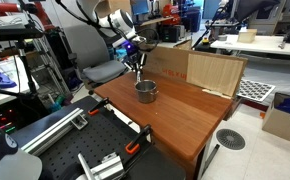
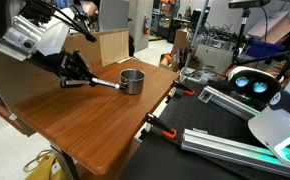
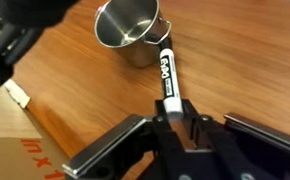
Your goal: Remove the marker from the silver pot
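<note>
Gripping state: the claw (image 3: 173, 120) is pinching the marker (image 3: 168, 78). Its jaws are pressed onto the near end of the barrel, at 6 o'clock in the wrist view.
Claw position: low over the counter (image 3: 250, 60). In both exterior views, the claw (image 1: 135, 66) (image 2: 83, 80) sits near the pot and apart from it.
Marker appearance: white barrel with black print and a dark far end. The near end is visible between the jaws.
Marker location: outside the silver pot (image 3: 127, 30), running from the claw toward 12 o'clock in the wrist view. The dark far end lies just beside the pot's outer wall, at about 4 o'clock on the pot. Contact with the wall cannot be told.
Marker attitude: in an exterior view, the marker (image 2: 107, 84) runs close to level, low over the counter (image 2: 95, 125), between the claw and the pot.
Pot position: upright on the brown wooden counter (image 1: 180, 118), mouth up. It stands at 11 o'clock from the claw in the wrist view. Both exterior views show the silver pot (image 1: 146, 91) (image 2: 132, 80) well inside the counter edges.
Arm: the arm (image 2: 35, 35) reaches down to the claw from 10 o'clock in an exterior view.
Background: a cardboard panel (image 1: 211, 72) stands at the far edge of the counter, at about 2 o'clock from the pot.
</note>
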{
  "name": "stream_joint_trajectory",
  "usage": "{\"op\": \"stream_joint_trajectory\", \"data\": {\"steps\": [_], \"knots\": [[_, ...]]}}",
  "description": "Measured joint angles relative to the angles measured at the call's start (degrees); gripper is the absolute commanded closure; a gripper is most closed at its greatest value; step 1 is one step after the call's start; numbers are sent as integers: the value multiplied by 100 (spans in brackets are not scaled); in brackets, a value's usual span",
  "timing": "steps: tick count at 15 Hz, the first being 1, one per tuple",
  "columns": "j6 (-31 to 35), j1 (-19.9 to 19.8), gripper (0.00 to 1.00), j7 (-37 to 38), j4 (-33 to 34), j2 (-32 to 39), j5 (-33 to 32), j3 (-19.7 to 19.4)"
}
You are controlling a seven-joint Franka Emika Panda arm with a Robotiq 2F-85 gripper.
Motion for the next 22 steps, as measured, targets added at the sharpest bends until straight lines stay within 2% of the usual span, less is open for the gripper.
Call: {"op": "stream_joint_trajectory", "data": {"steps": [4,5,6,13,22], "knots": [[-5,41,94,0,81,102,-105,-12],[-5,52,53,0,102,129,-134,-12],[-14,61,52,0,125,154,-151,-12],[-254,87,2,-43,148,199,-309,-62],[-294,88,0,-225,260,195,-333,-55]]}}
